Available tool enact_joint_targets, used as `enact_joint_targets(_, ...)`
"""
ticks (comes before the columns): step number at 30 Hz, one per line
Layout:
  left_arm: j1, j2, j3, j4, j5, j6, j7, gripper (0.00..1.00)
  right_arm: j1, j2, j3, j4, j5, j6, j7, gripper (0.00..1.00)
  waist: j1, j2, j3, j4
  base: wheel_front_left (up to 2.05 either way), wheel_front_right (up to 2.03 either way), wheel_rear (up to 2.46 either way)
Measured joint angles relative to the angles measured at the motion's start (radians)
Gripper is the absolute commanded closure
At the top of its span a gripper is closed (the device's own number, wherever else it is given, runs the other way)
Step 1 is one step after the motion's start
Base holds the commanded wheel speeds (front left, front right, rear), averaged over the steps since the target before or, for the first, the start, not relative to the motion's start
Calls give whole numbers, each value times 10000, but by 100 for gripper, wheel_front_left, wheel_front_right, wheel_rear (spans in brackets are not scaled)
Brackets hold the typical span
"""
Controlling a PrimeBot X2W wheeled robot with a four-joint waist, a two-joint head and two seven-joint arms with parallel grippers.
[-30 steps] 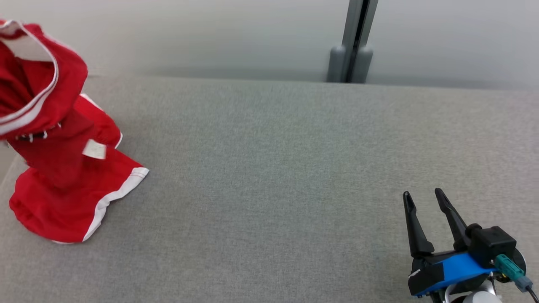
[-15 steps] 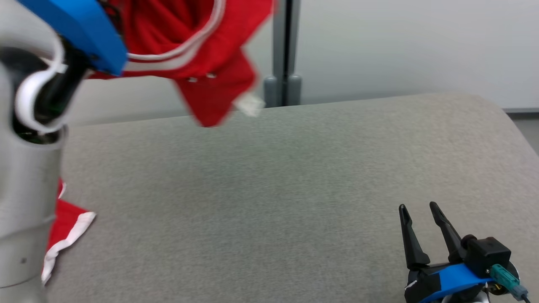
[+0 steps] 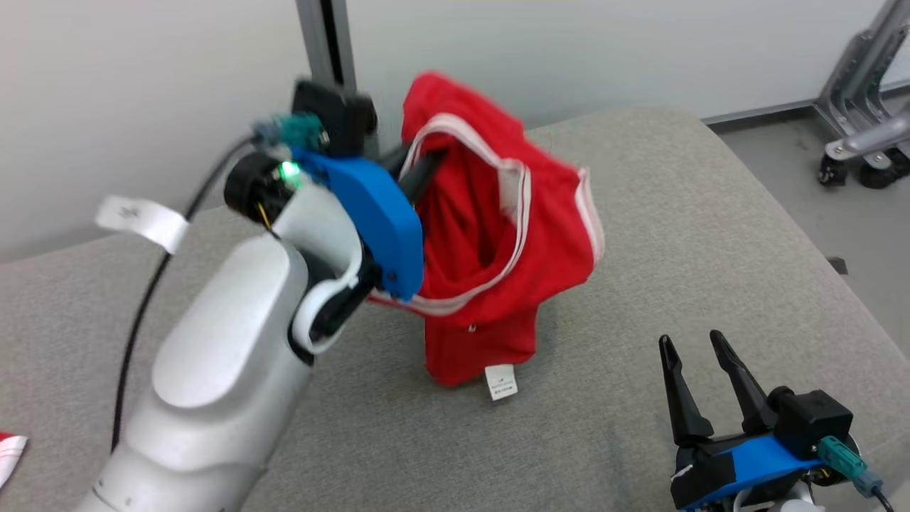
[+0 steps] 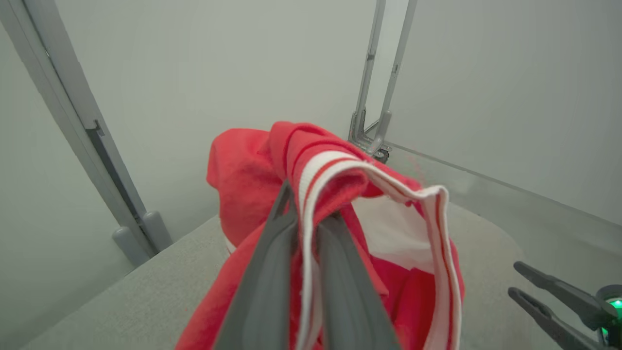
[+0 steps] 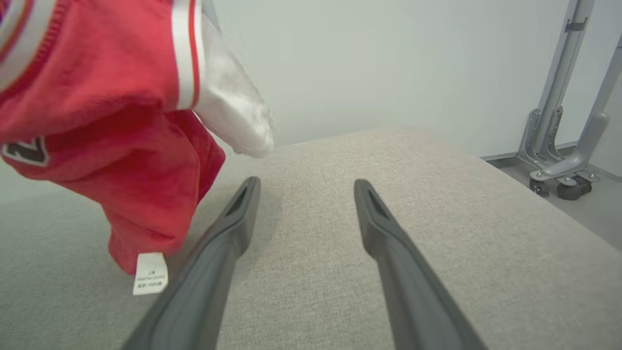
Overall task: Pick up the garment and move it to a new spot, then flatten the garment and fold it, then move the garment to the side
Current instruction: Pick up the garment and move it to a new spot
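We see a red garment (image 3: 498, 284) with white striped trim hanging above the middle of a grey cushion (image 3: 640, 213). The left gripper (image 4: 305, 218) holds it up. Its two dark fingers are pressed together on a white-striped band at the garment's top.

The garment hangs bunched, with its long axis running straight down toward the cushion. Its lowest fold carries a small white care label (image 3: 501, 382). We cannot tell whether that fold rests on the cushion or hangs just above it.

The right gripper (image 3: 689, 338) sits low at the cushion's near edge, with its fingers spread apart and nothing between them. The garment lies ahead of those fingers and to their left. We judge this free arm the nearer one to the dangling lower end once the cloth is laid down.

The left wrist view shows the pinch on the band, which also shows beside the blue gripper body in the head view. The right wrist view shows a dark printed mark on the cloth.
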Motion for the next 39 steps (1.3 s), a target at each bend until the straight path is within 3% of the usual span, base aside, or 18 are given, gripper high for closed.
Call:
enact_joint_targets(5,781,6,-629,1837,608,2,-790,100,-102,2,35,69,48,0,-58,0,0,0,46,-228,0,0,0)
enact_joint_targets(11,1710,-395,-813,3985,732,201,-1979,100,-116,0,-35,157,52,0,-86,0,0,0,-122,19,0,0,0)
enact_joint_targets(12,1777,-470,-815,4194,754,259,-2278,85,-113,0,-40,144,50,0,-71,0,0,0,-155,94,0,0,0)
enact_joint_targets(13,1798,-539,-805,4385,777,265,-2571,53,-108,0,-38,136,27,0,-42,0,0,0,-191,185,0,0,0)
enact_joint_targets(14,1834,-642,-773,4548,759,276,-2809,0,-92,0,-65,123,8,0,-35,0,0,0,-230,289,0,0,0)
enact_joint_targets(22,2393,-1095,-441,4915,-8,132,-4286,0,119,2,-213,-77,-81,0,184,0,-1,0,-506,1106,0,0,0)
enact_joint_targets(28,3297,-823,17,3916,-430,44,-5869,0,282,0,-332,-253,-94,0,288,0,-1,0,-566,1530,0,0,0)
enact_joint_targets(33,4353,-391,842,2619,-291,418,-6523,0,377,2,-462,-322,-67,0,307,0,-1,0,-578,1827,0,0,0)
enact_joint_targets(39,5895,-234,2474,190,1152,930,-6567,0,432,2,-644,-326,-67,0,309,0,-1,0,-566,2180,0,0,0)
